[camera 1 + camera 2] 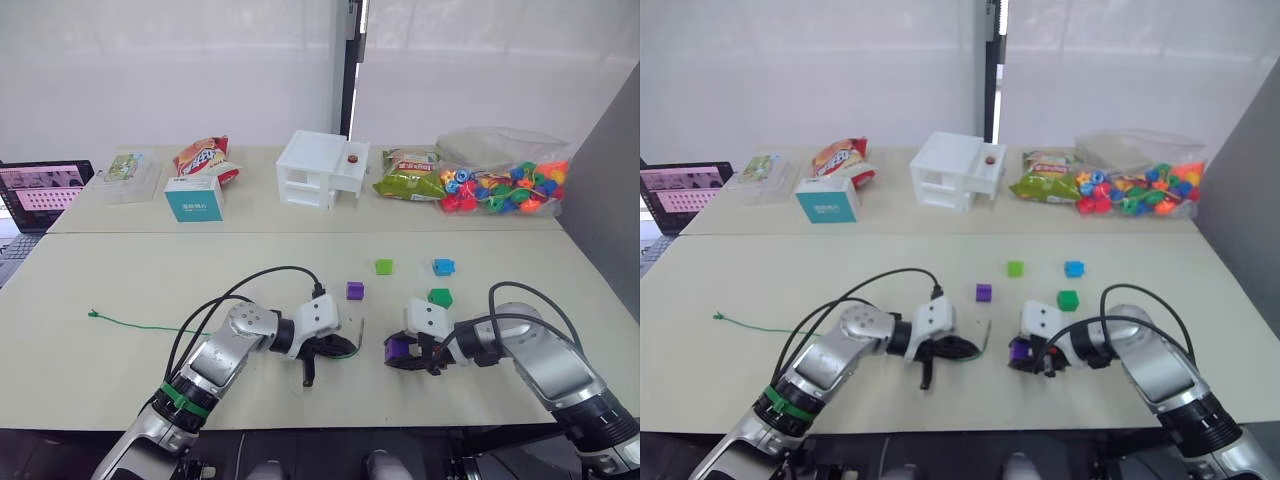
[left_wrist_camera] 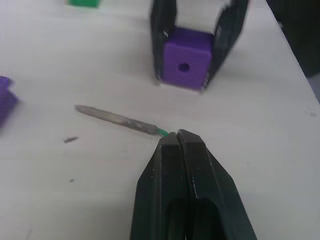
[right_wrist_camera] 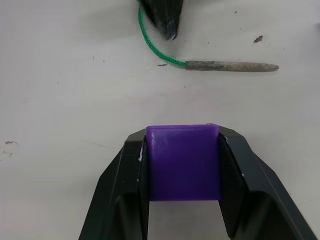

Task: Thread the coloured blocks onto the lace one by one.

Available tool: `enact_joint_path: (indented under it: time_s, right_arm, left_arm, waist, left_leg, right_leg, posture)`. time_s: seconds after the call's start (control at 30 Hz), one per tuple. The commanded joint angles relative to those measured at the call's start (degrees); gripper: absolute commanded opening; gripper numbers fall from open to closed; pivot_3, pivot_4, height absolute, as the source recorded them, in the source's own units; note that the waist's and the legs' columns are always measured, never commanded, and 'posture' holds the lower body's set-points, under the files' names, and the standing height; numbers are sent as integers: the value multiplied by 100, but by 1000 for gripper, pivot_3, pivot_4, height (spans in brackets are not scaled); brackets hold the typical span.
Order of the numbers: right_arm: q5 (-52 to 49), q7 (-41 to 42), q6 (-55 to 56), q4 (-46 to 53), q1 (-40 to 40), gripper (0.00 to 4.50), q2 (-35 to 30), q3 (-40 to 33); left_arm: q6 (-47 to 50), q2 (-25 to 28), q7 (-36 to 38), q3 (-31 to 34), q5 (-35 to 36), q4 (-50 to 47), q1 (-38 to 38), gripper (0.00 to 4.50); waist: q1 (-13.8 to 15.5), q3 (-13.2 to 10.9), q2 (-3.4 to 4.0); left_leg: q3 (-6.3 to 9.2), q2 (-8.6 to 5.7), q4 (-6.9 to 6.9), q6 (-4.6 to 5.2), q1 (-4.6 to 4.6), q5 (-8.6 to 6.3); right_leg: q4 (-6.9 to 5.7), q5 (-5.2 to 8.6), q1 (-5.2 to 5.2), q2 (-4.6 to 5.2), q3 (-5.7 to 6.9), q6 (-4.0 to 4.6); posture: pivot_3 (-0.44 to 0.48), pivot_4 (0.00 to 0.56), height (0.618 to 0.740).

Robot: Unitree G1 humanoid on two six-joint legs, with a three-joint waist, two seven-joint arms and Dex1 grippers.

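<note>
Right gripper (image 3: 182,165): clamped on purple block (image 3: 183,161), at table (image 1: 120,280) level. Left gripper (image 2: 178,138): closed on nothing, above green lace (image 3: 150,45) just behind grey tip (image 2: 115,119), left of the block, apart from it.

Purple block (image 3: 183,161): smooth matt plastic. Lace (image 3: 156,52): green braided cord, dull rough grey tip. Table (image 3: 60,100): matt, speckled.
</note>
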State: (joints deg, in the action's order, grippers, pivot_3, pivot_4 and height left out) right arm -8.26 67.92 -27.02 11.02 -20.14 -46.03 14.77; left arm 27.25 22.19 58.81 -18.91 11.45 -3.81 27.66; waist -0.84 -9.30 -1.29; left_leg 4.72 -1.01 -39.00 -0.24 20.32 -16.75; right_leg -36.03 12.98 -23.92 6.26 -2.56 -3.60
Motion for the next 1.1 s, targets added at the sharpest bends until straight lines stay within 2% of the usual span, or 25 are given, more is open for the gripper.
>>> enact_joint_path:
  time_s: [0.03,0.23,0.33,0.5,0.6,0.7,0.77,1.1]
  right_arm:
    - [-77,-105,-130,-9,5,1191,-178,-309]
    - [-127,-22,-144,-85,-143,1191,-267,-231]
    - [-125,44,-87,-212,-221,1191,-261,-173]
    - [-98,122,-23,-353,-321,1191,-217,-104]
    - [-72,140,39,-452,-367,1191,-166,-46]
    - [-82,133,49,-460,-361,1191,-128,-13]
    - [-87,118,26,-430,-352,1191,-108,1]
    - [-136,55,-83,-208,-185,1191,-102,9]
  left_arm:
    - [467,-283,-503,749,629,-426,2,0]
    - [1098,-869,-1323,1018,910,-415,-176,1789]
    - [1448,-891,-1525,1080,1016,-526,-263,2803]
    - [1502,-526,-1456,768,905,-845,-483,4439]
    - [1071,-261,-1586,163,374,-1054,-805,4500]
    - [1145,-844,-2458,-88,113,-1201,-1056,4500]
    - [1240,-1053,-2719,-171,3,-1252,-1139,4500]
    - [1665,-1265,-3609,-791,-701,-1519,-1336,4500]
  waist:
    - [1,0,0]
    - [21,-1,-1]
    - [11,-1,-1]
    - [-3,-1,0]
    - [3,-1,0]
    - [16,-1,0]
    - [54,-2,-4]
    - [37,-1,-1]
  left_leg:
    - [-1,0,0,0,0,0]
    - [-1,-4,0,-1,5,0]
    - [-1,-5,1,-2,17,1]
    - [0,-4,6,-2,15,1]
    - [0,-4,6,-4,15,2]
    - [0,-4,6,-4,16,2]
    - [0,-5,3,-5,16,3]
    - [-2,-5,6,-5,11,3]
  right_leg:
    - [0,0,0,2,0,0]
    - [2,-1,-2,7,0,-1]
    - [-2,-1,-19,7,0,0]
    - [-3,-1,-22,7,0,0]
    - [3,-1,-18,7,0,0]
    - [4,-1,-18,8,0,0]
    - [10,-2,-9,10,0,0]
    - [7,-1,-9,9,0,0]
  posture:
    - [0,150,740]
    - [0,150,740]
    - [0,150,740]
    - [0,150,740]
    - [0,150,740]
    - [0,150,740]
    - [0,150,740]
    - [0,150,740]
